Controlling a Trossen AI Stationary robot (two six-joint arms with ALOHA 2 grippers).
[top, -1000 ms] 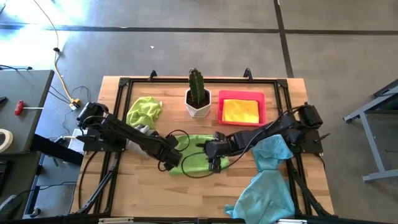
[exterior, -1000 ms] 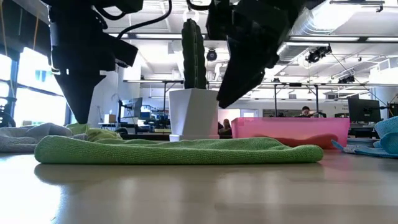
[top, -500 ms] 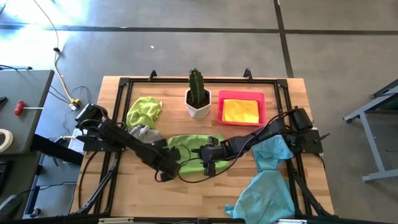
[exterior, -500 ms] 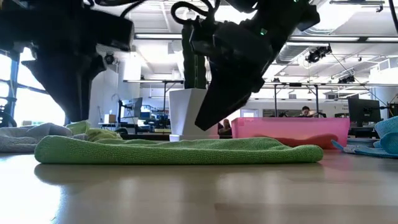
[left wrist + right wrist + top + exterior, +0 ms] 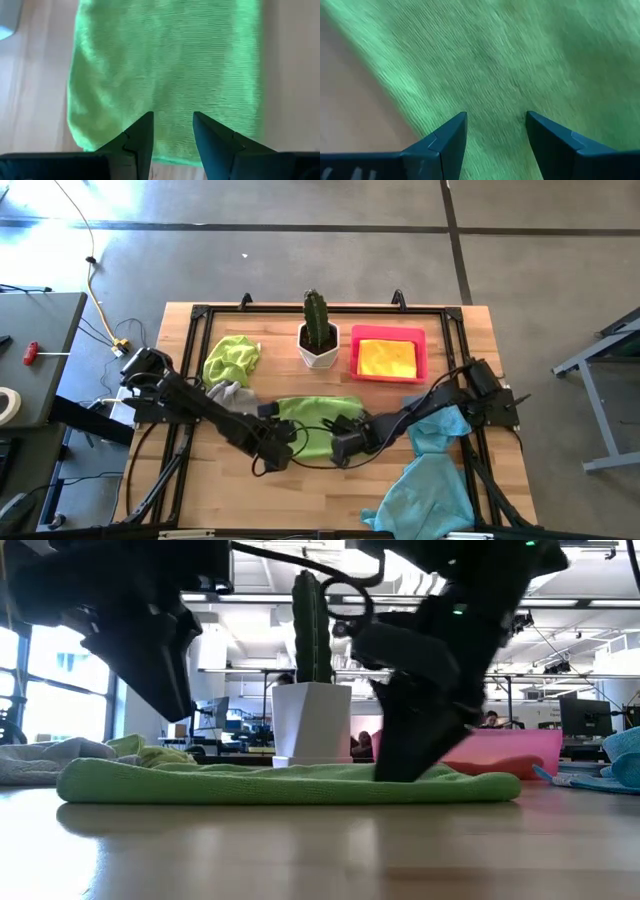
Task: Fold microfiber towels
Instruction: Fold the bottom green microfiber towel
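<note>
High view, left gripper (image 5: 283,452): low over the near-left end of the folded lime green towel (image 5: 318,425), jaws parted with a clear gap, nothing held
Left wrist view, left fingers (image 5: 141,136): both dark tips lie over the towel's short edge, green cloth showing between them, bare wood on either side of the cloth
High view, right gripper (image 5: 343,448): at the near edge of the same towel, towards its right end, jaws half open and empty
Right wrist view, right fingers (image 5: 449,137): tips just above the ribbed green weave; whether they touch it cannot be told
Low view, folded towel: lies flat as a long low band across the wood, the right gripper coming down onto its right half
Second lime green towel (image 5: 232,359): bunched near the far-left corner of the table (image 5: 250,498)
Grey towel (image 5: 228,393): crumpled just beside it, on the near side
Yellow towel (image 5: 387,358): folded inside the pink tray (image 5: 354,352), towards the far-right corner
Light blue towels (image 5: 428,475): heaped at the near-right corner, part hanging over the edge
Potted cactus (image 5: 318,332): white pot at the middle of the far edge, just left of the tray
</note>
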